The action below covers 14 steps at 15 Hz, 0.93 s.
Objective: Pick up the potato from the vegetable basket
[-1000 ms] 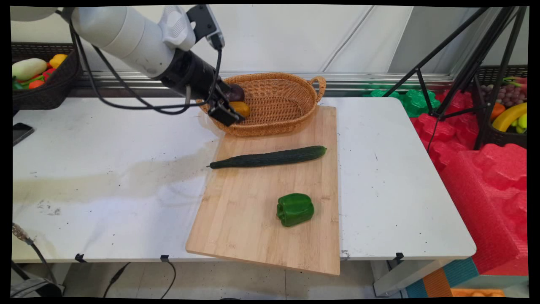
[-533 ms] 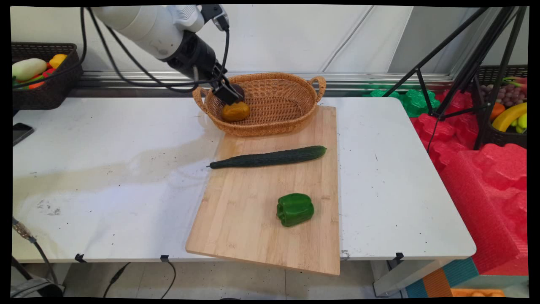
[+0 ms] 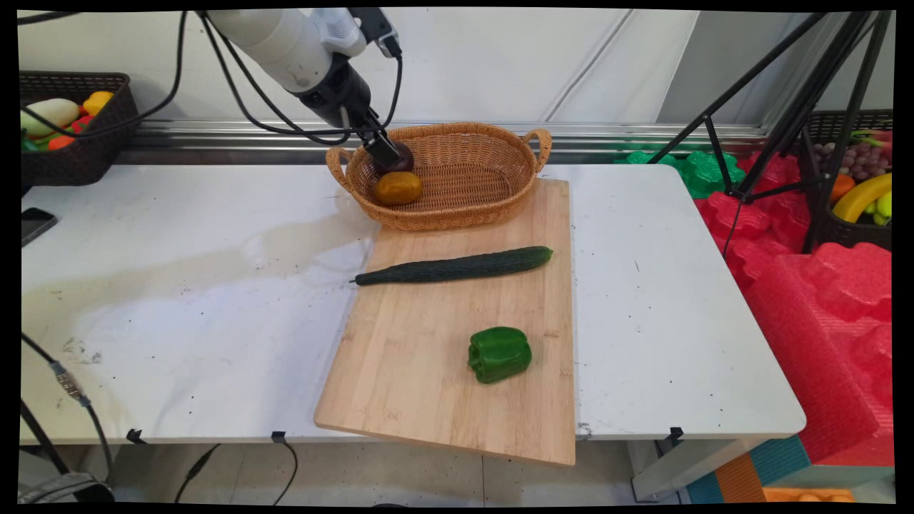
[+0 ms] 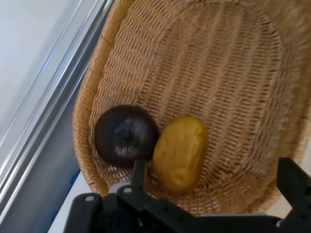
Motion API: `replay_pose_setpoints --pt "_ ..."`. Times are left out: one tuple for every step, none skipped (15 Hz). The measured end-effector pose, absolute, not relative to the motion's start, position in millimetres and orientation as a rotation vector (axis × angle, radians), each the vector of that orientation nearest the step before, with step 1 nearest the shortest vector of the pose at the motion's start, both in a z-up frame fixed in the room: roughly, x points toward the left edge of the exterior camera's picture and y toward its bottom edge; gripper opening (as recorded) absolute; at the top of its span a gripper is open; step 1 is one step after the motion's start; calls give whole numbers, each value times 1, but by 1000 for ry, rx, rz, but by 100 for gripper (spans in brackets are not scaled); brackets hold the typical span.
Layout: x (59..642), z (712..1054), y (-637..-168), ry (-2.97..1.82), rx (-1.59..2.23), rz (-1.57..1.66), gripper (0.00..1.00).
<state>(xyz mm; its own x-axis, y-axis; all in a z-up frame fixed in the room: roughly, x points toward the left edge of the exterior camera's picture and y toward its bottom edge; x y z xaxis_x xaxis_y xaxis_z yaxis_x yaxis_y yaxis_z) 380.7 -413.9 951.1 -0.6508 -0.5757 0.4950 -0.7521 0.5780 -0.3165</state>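
My gripper (image 3: 385, 153) hangs open and empty over the left end of a wicker basket (image 3: 471, 207). Just below it in the basket lie a yellow-brown potato (image 3: 399, 188) and, touching it, a dark purple round vegetable (image 3: 403, 157). In the hand view the potato (image 4: 181, 151) and the purple vegetable (image 4: 126, 135) sit side by side on the basket's floor (image 4: 233, 73), with the gripper (image 4: 215, 167) spread wide above them and touching neither. In front of the basket, a wooden cutting board (image 3: 428, 371) carries a long cucumber (image 3: 457, 265) and a green bell pepper (image 3: 500, 353).
A dark basket of produce (image 3: 71, 128) stands at the back left, and a phone (image 3: 32, 223) lies at the table's left edge. Right of the table are a black tripod (image 3: 785, 107), red foam (image 3: 821, 285) and another fruit basket (image 3: 857, 200).
The gripper has sunk a little and drawn back from the potato, which stays lying in the basket. Cucumber and pepper have not moved.
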Motion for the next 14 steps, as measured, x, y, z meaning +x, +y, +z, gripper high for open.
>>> replay_pose_setpoints --pt "381 946 -420 -2483 1090 725 100" --pt "382 940 -426 -2493 1103 719 100" --pt "383 932 -433 -2501 1120 712 100" --pt "383 925 -439 -2507 1139 706 100" --pt "383 920 -444 -2510 1152 699 100" --pt "383 914 -448 -2512 1165 692 100" --pt "382 908 -453 -2515 1177 681 100" --pt "380 901 -458 -2521 1187 669 100" --pt "379 894 -463 -2526 1198 655 100" --pt "378 887 -467 -2530 1210 643 100" --pt "378 880 -472 -2532 1222 636 100" --pt "378 875 -476 -2533 1237 635 100" --pt "378 870 -480 -2534 1249 635 100" --pt "378 865 -484 -2535 1263 636 100"
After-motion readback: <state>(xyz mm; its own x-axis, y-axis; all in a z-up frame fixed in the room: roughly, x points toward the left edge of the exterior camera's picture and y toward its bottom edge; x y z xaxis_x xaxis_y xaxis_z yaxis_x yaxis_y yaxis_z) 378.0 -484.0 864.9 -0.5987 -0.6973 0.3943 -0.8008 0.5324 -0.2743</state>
